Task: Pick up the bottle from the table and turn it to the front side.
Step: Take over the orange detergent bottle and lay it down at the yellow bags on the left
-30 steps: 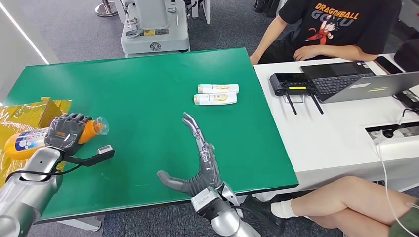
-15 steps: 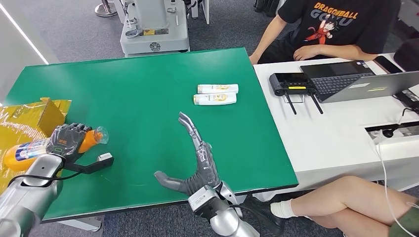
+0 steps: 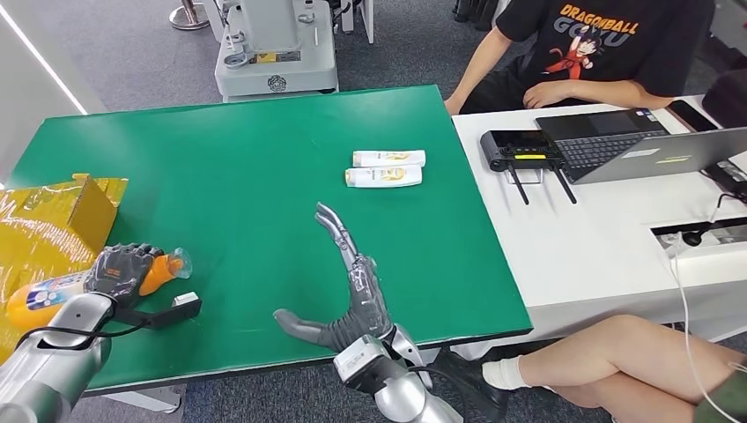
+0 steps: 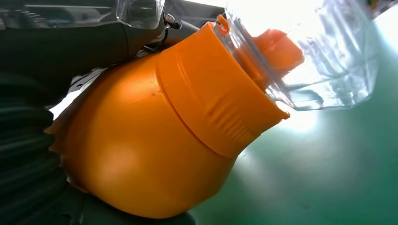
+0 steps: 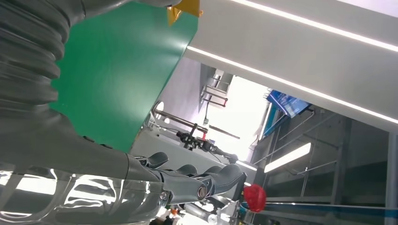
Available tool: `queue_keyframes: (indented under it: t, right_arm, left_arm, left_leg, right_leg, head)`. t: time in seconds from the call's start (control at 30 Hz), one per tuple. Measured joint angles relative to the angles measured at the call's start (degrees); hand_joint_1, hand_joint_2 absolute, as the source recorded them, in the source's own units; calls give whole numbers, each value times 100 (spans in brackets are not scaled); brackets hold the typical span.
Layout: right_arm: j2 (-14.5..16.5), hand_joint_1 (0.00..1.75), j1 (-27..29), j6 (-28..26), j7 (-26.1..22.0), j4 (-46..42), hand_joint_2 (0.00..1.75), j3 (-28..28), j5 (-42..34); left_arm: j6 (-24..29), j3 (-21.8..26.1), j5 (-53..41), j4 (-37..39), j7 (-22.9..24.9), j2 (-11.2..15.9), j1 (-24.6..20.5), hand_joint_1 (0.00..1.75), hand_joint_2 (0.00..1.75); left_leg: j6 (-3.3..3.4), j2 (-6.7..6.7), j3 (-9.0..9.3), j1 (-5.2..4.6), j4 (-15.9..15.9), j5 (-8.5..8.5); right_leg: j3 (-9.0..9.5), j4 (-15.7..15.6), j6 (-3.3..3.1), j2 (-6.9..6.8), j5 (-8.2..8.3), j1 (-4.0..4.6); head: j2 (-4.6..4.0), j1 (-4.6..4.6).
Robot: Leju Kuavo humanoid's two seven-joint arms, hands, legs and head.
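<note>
Left robot hand (image 3: 123, 269) at lower left of the head view, fingers wrapped around the neck end of the orange bottle (image 3: 53, 289). Bottle lying roughly level, clear cap (image 3: 179, 263) pointing toward frame centre, base toward the left edge, over the left end of the green bench (image 3: 247, 150). Middle of the bottle hidden under dark fingers; label partly visible, print too small to read. Whether the bottle touched the bench: could not tell. In the left wrist view, orange shoulder (image 4: 155, 140) and clear cap (image 4: 324, 51) close up and overexposed; hand cut down to dark ribbed cover at the left edge.

Right robot hand (image 3: 348, 282) at lower centre, held nothing, fingers spread straight, thumb out to the left, over the bench near its front edge. Contact with the surface hard to judge.

Two white tubes (image 3: 386, 167) side by side at upper centre of the bench, well apart from both hands. Yellow bag (image 3: 44, 211) with a cardboard box at far left, cut off by the frame edge. Seated person (image 3: 599, 53) at upper right, head out of frame, beside a white desk with a laptop (image 3: 652, 150).
</note>
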Motion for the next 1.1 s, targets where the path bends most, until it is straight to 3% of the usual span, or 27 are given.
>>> queue_keyframes:
  t: [0.17,0.3,0.53,0.8,1.1]
  right_arm:
    - [0,0,-1,24,-12,37,175,-2,28]
    - [0,0,-3,47,-19,51,175,-2,70]
    - [0,0,-5,73,-15,52,175,9,94]
    - [0,0,-1,54,-2,52,175,22,57]
    - [0,0,2,-19,-4,56,175,24,-2]
  left_arm:
    - [-136,149,-27,45,427,29,5,172,175]
    - [-80,303,-47,73,670,74,44,0,175]
    - [-133,402,-105,76,1152,76,74,0,175]
    - [-165,517,-112,76,1292,73,93,0,175]
    - [473,719,-126,75,1291,18,261,0,175]
  left_leg:
    - [-1,1,0,1,0,-1]
    - [-3,-2,0,2,0,-2]
    - [-3,-1,1,2,0,-2]
    - [-3,0,2,2,0,-2]
    - [-6,-1,2,2,0,-4]
  right_leg:
    - [0,0,0,1,0,1]
    - [0,0,-2,-1,-2,2]
    - [1,0,-5,-1,-4,2]
    - [1,1,-7,-1,-3,3]
    - [1,0,-7,-1,-4,3]
  head:
    - [0,1]
    - [0,1]
    - [0,1]
    - [0,1]
    - [0,1]
